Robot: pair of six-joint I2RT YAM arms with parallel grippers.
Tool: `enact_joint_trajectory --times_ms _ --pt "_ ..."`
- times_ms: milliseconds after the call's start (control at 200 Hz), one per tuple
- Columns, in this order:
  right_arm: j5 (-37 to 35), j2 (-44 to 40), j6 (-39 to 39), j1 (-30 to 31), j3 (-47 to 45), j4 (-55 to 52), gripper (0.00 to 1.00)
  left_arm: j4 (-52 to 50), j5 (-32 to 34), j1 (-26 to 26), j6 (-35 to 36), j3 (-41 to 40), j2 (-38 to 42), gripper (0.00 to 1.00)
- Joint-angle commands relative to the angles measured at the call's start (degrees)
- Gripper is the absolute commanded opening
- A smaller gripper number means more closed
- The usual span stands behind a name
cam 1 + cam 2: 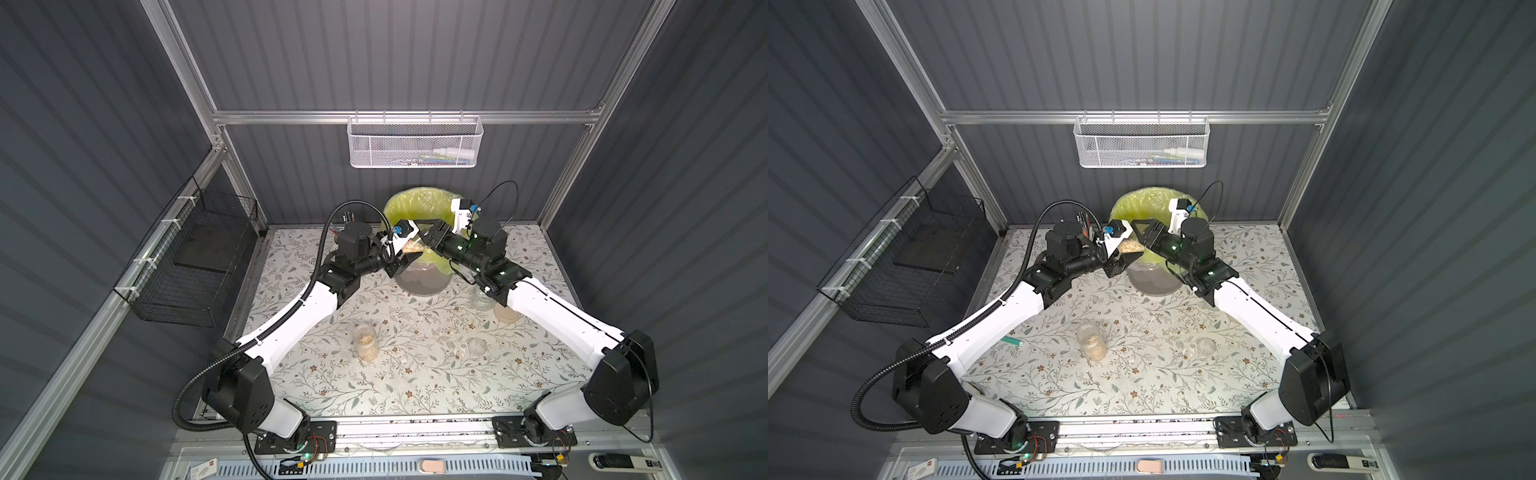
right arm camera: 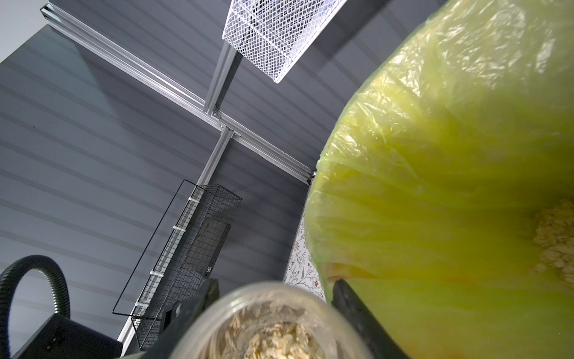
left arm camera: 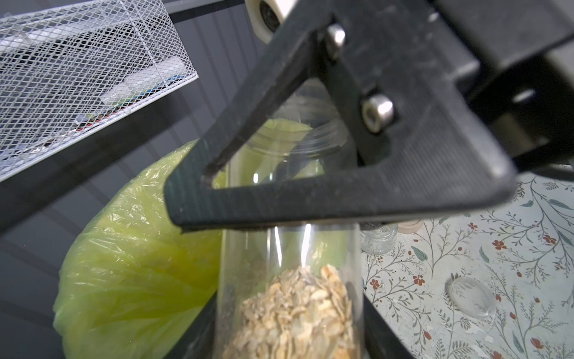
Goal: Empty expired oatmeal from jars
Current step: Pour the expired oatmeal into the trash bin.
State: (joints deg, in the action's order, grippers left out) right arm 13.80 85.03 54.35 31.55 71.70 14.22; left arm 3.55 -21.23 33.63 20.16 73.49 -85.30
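- In both top views, you are looking at the left gripper (image 1: 404, 257) and the right gripper (image 1: 424, 239), both standing at one held jar (image 1: 410, 248) over the near rim of the bin (image 1: 419, 284). Its yellow-green bag (image 1: 415, 201) is lying just behind. A second jar (image 1: 365, 338), part full, is standing well apart on the table (image 1: 415, 386). An empty jar (image 1: 482, 297) is showing partly under the right arm.
- In the left wrist view, the oatmeal (image 3: 298, 310) is sitting at the base end, between the left fingers (image 3: 383, 337). The mouth is pointing away from them, toward the bag. A right finger (image 3: 310, 202) is lying flat across the glass. You cannot tell here whether the left fingers are pressing the jar or merely flanking it.
- In the right wrist view, the right fingers (image 2: 357, 310) are clamping the jar's wall on both sides, and the bag's opening is lying just beyond. The tipping, mouth downward, probably falls to this arm.
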Motion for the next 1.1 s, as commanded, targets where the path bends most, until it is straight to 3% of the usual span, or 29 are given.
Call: enact_joint_trajectory --times_ms 0,50,110,215,255,385,650,876,1096 --pt "-1.3 0.7 3.0 -0.1 2.1 -0.2 0.45 4.2 0.0 -0.5 -1.8 0.2 1.2 0.68" --pt "-1.0 1.0 3.8 -0.2 2.7 0.3 0.43 3.9 0.0 -0.5 -2.2 0.4 1.3 0.74" --pt "-0.8 1.4 4.3 -0.1 4.0 -0.4 0.41 3.7 0.0 -0.6 -2.9 0.7 1.2 0.88" --pt "-0.2 2.1 4.4 -0.2 6.3 -1.1 0.4 3.2 -0.4 -0.7 -4.1 1.2 1.2 0.92" --pt "-0.4 2.2 4.7 -0.1 6.7 -1.4 0.4 3.4 -0.4 -0.7 -4.6 1.2 1.2 1.0" --pt "-2.3 2.3 5.7 -0.3 8.7 -5.0 0.4 3.2 0.6 -0.7 -7.3 1.3 1.9 1.0" --pt "-2.5 4.2 8.9 -0.9 12.3 -8.3 0.41 3.9 4.9 -0.8 -20.2 0.7 4.1 1.0" --pt "-3.9 5.0 12.1 -0.9 14.0 -9.3 0.4 10.5 9.5 -0.8 -36.0 -3.2 6.2 1.0" --pt "-4.8 5.1 14.9 -0.9 16.1 -12.1 0.4 20.2 13.7 -0.8 -52.3 -12.2 9.3 1.0"
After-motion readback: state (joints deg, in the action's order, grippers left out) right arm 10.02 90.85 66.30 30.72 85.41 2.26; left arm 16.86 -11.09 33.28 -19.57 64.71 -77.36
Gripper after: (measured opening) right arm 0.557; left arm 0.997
